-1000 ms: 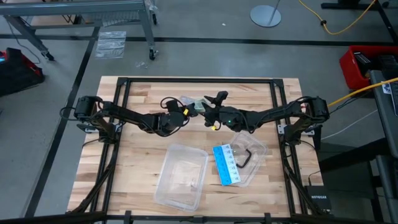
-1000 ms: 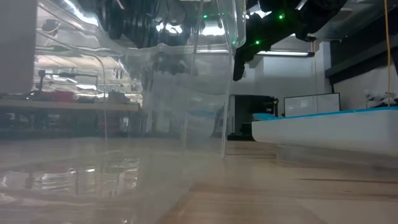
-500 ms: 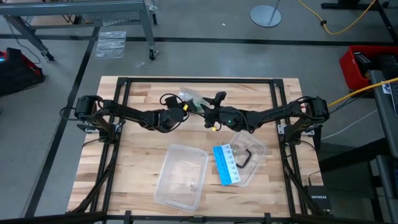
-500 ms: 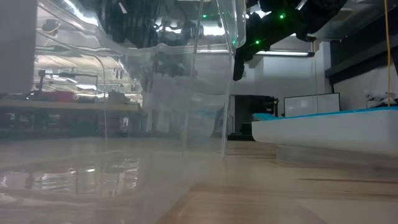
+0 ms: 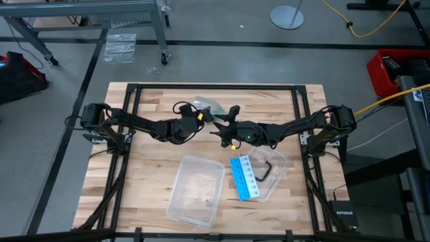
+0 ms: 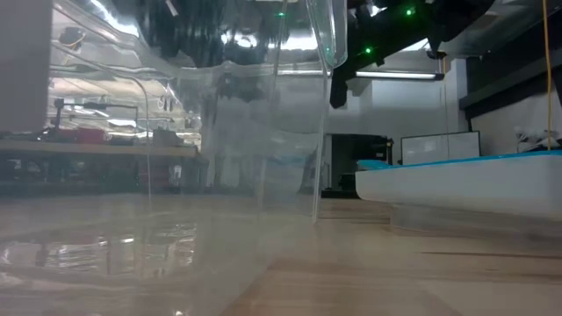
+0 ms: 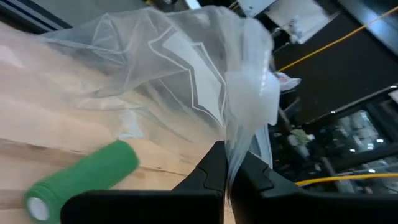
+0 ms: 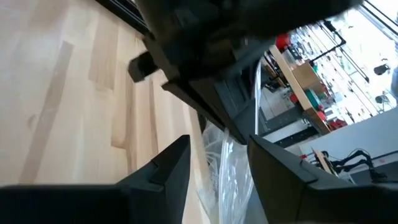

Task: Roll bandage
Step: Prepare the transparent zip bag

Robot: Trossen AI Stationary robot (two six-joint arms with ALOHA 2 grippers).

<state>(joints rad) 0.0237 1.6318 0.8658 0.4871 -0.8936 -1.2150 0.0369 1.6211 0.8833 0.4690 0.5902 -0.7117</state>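
Left wrist view shows our left gripper (image 7: pixel 227 163) clenched on the clear wrapper (image 7: pixel 186 68), the rolled green bandage (image 7: pixel 84 179) still inside it. Our right gripper (image 5: pixel 216 123), jaws spread, has shifted away from the wrapper, and the bandage is not yet unpacked.

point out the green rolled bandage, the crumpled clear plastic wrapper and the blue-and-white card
green rolled bandage (image 7: pixel 87 177), left wrist view, side of roll
crumpled clear plastic wrapper (image 7: pixel 168 68), left wrist view, middle
blue-and-white card (image 5: pixel 244 177), high view, centre
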